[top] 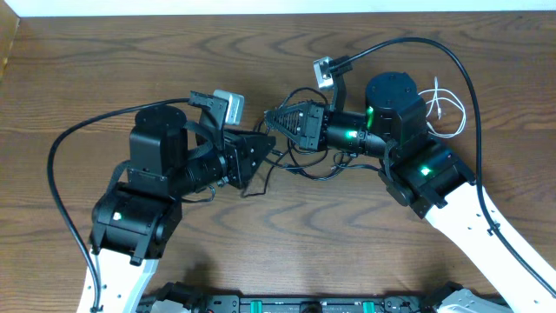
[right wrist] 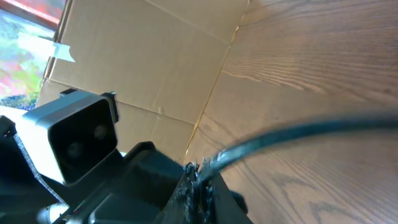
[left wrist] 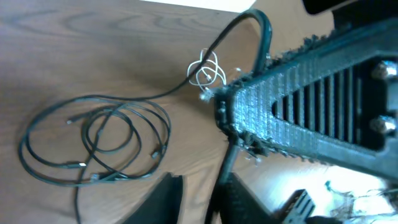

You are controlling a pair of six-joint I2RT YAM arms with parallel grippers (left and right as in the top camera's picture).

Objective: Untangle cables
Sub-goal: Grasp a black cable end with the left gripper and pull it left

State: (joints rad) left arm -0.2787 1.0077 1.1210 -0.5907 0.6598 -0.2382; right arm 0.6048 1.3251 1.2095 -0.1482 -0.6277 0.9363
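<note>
1. Under the two arms, in the middle of the table, most of the black cables are hidden from above. Only a few thin bits peek out.
2. Seen from the left wrist, they lie in loose loops, flat on the wood.
3. The right gripper is closed on one of the black cables. In its own view that cable is blurry.
4. The left gripper is cut off at the bottom of its own view. Its tips sit close together and a black cable runs down by them. I cannot tell if they pinch it.
5. The white cable is a small curl beside the right arm, well apart from the black loops.
6. The two grippers are very near each other. Bare wood lies along the far side and on the left. A cardboard box stands at the table's edge.
</note>
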